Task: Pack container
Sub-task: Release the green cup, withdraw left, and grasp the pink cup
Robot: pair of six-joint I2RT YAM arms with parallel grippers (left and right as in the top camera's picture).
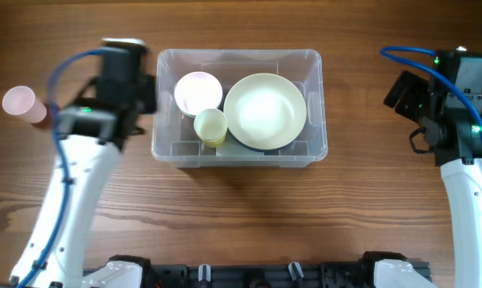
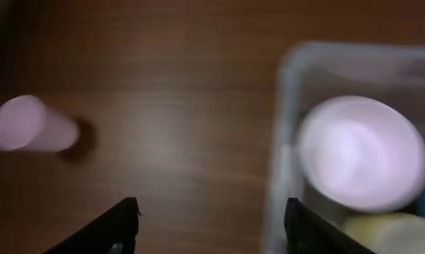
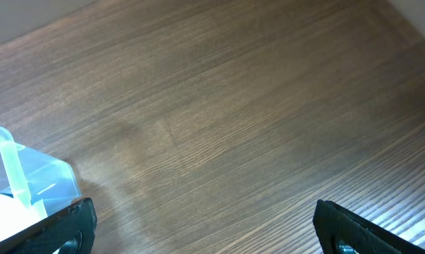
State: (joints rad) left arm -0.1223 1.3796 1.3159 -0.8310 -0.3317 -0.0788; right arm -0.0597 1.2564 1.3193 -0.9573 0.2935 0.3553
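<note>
The clear plastic container [image 1: 319,120] stands at the table's middle. Inside lie a pale green plate [image 1: 265,110], a pink-white bowl [image 1: 198,92] and a yellow cup [image 1: 210,125]. A pink cup [image 1: 22,103] stands on the table far left; it also shows in the left wrist view [image 2: 29,127]. My left gripper [image 2: 209,226] is open and empty, hovering beside the container's left wall [image 2: 279,155], with the bowl [image 2: 361,152] to its right. My right gripper [image 3: 202,226] is open and empty over bare table, right of the container's corner [image 3: 29,180].
The wooden table [image 1: 241,216] stretches around the container. The left arm [image 1: 117,84] sits between the pink cup and the container; the right arm [image 1: 445,104] is at the far right.
</note>
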